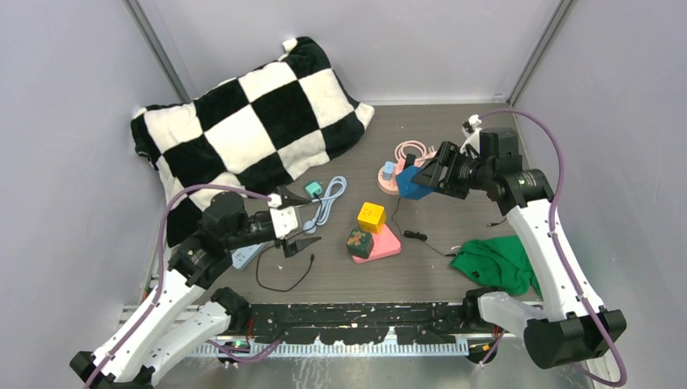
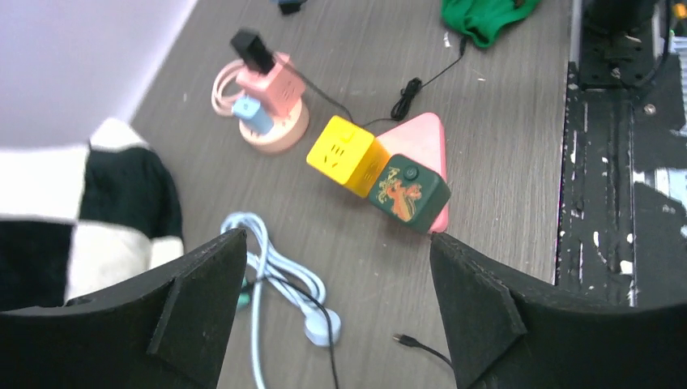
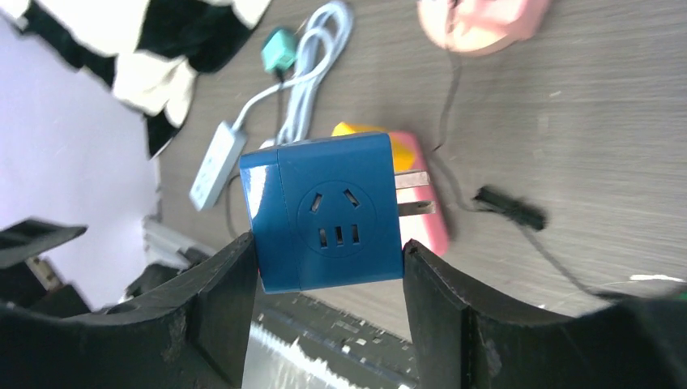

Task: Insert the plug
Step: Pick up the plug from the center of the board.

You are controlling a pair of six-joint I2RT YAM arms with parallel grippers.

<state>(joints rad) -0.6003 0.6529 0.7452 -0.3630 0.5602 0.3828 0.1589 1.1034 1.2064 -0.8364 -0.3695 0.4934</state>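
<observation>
We are holding the blue plug block (image 3: pixel 332 203) in our right gripper (image 3: pixel 328 271). The two fingers are squeezing its sides. Its metal pins (image 3: pixel 415 193) are sticking out to one side, free in the air. The block is hanging above the table (image 1: pixel 364 284), near the pink socket block (image 2: pixel 271 81) at the far side, but it is not touching it. So the picking up is done. The pushing in is not yet done, because the pins are not sitting in any holes.

Our left gripper (image 2: pixel 336 243) is hovering high on the other side, over the white cord (image 2: pixel 275 275). Its fingers are standing wide apart, and nothing is between them. The white power strip (image 3: pixel 217 164) is lying just beside that arm.

The main part is what is left: turning the pins toward a socket, lining them up, and pressing them in.

We are seeing a few places with holes. They are the pink socket block, which has a black plug (image 2: pixel 253 50) on top, the yellow cube (image 2: pixel 347 154) and the white power strip. We cannot tell for sure which one the plug is meant for. The pink one is nearest, so that is our guess. We are judging the job to be about half done.
</observation>
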